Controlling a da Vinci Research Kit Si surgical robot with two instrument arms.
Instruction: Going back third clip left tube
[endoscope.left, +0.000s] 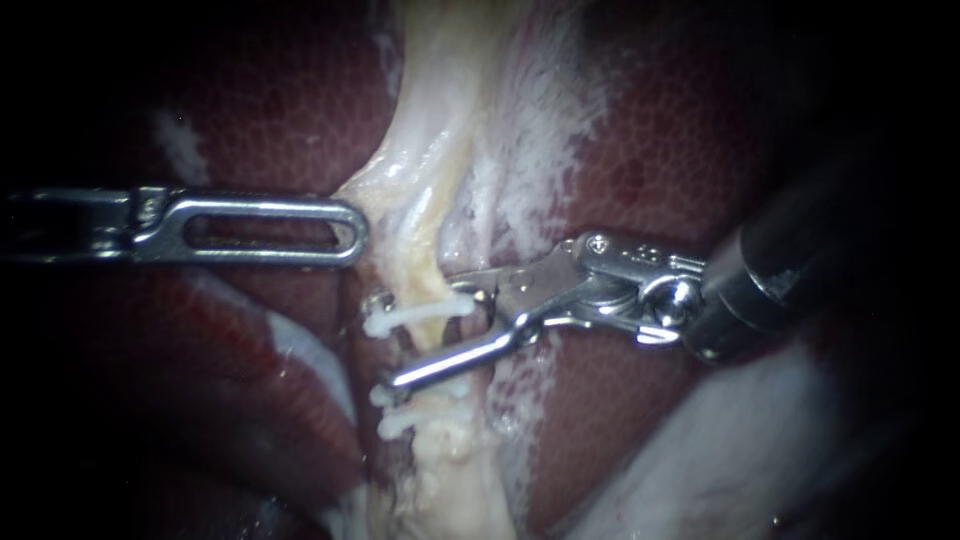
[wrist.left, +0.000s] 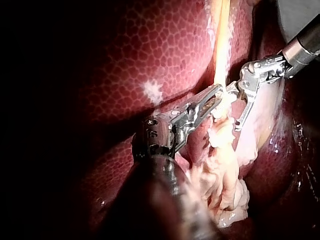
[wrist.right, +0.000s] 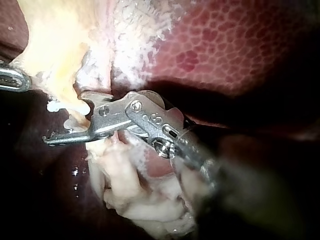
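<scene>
1. The liver (endoscope.left: 270, 120), dark red and mottled, fills the background of all three views.
2. A pale yellow tube (endoscope.left: 428, 245) runs down the middle of the endoscope view, with whitish pale tissue (endoscope.left: 365, 195) along its edge. Only the wrist views show a frayed clump (wrist.right: 130, 195) of tissue bunched beside the instrument shafts.
3. The right instrument (endoscope.left: 430, 335) comes in from the right. Its jaws stand apart across the tube, one on each side, and grip nothing.
4. The left instrument (endoscope.left: 347, 231) reaches in from the left. The endoscope view shows only the slotted flat of a jaw. The left wrist view shows both jaws clenched together on the pale tissue just beside the tube.
5. Three white clips cross the tube, and only the endoscope view shows all of them. The upper clip (endoscope.left: 405, 318) lies between the right instrument's parted jaws. The two lower clips (endoscope.left: 395, 400) sit close together just past its lower jaw.
</scene>
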